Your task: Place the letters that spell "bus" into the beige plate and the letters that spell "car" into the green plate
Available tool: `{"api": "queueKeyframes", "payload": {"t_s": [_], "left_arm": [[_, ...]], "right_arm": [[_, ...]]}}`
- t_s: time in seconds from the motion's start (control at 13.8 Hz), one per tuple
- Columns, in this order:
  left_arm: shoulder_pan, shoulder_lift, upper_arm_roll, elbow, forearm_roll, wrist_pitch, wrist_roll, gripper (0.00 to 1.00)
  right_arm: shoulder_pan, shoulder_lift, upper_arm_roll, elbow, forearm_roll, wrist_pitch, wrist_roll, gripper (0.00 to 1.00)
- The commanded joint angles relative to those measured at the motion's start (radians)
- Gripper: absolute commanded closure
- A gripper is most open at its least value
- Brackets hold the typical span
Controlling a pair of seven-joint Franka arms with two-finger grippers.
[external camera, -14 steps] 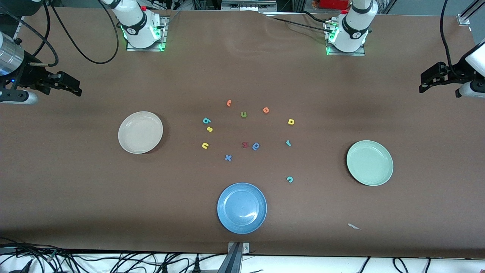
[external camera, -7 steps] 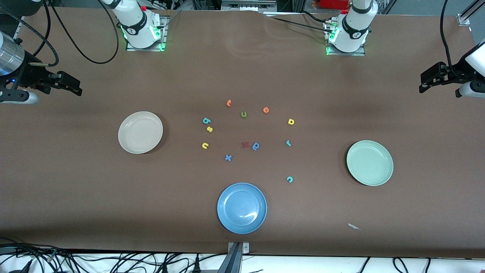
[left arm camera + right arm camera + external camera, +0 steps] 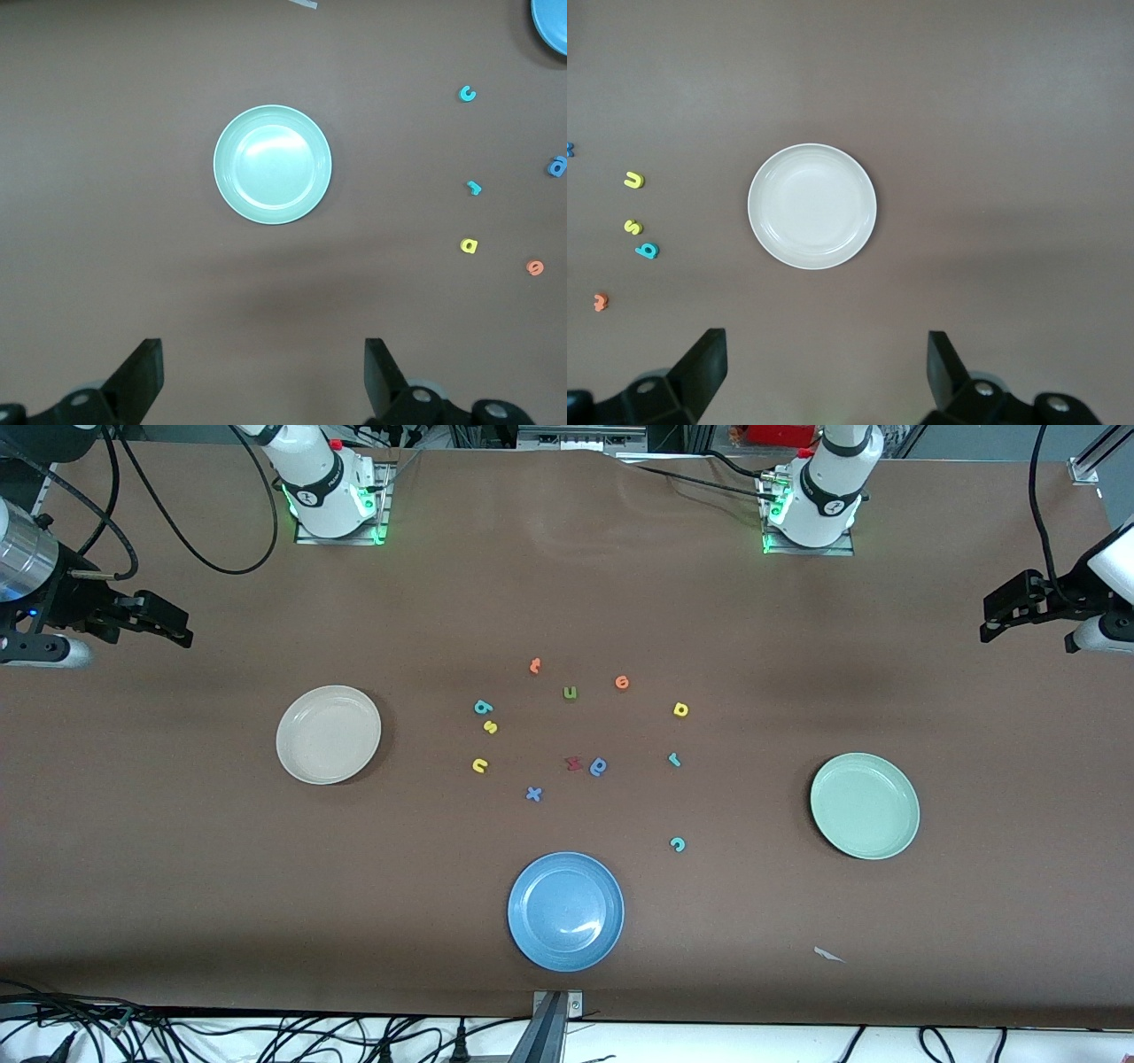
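Observation:
The beige plate (image 3: 329, 734) (image 3: 812, 206) lies toward the right arm's end, the green plate (image 3: 865, 806) (image 3: 273, 165) toward the left arm's end. Between them lie the teal "b" (image 3: 483, 708), yellow "s" (image 3: 490, 727) and yellow "u" (image 3: 479, 765), and the yellow "a" (image 3: 680, 709), teal "r" (image 3: 674, 759) and teal "c" (image 3: 678, 844). My right gripper (image 3: 177, 631) (image 3: 826, 367) hangs open and holds nothing, over bare table at its end. My left gripper (image 3: 990, 622) (image 3: 263, 372) waits open over bare table at its own end.
A blue plate (image 3: 566, 911) sits nearest the front camera. Among the letters lie an olive "u" (image 3: 570, 693), orange letters (image 3: 534, 665), a red letter (image 3: 573, 763), a blue rounded letter (image 3: 599, 766) and a blue "x" (image 3: 533, 794). A white scrap (image 3: 828, 954) lies near the front edge.

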State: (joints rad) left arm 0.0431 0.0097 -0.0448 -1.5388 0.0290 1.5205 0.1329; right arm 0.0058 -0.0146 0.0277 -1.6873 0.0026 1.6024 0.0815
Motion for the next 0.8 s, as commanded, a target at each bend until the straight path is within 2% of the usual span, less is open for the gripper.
{"api": "queueKeyframes", "payload": {"t_s": [0.0, 0.72], "left_arm": [[-0.002, -0.002, 0.0, 0.0, 0.025, 0.0, 0.021, 0.0], [-0.003, 0.004, 0.0, -0.001, 0.023, 0.003, 0.019, 0.0]], "right_arm": [[-0.001, -0.001, 0.001, 0.009, 0.019, -0.013, -0.008, 0.0], [-0.001, -0.002, 0.001, 0.004, 0.023, -0.047, -0.008, 0.0]]}}
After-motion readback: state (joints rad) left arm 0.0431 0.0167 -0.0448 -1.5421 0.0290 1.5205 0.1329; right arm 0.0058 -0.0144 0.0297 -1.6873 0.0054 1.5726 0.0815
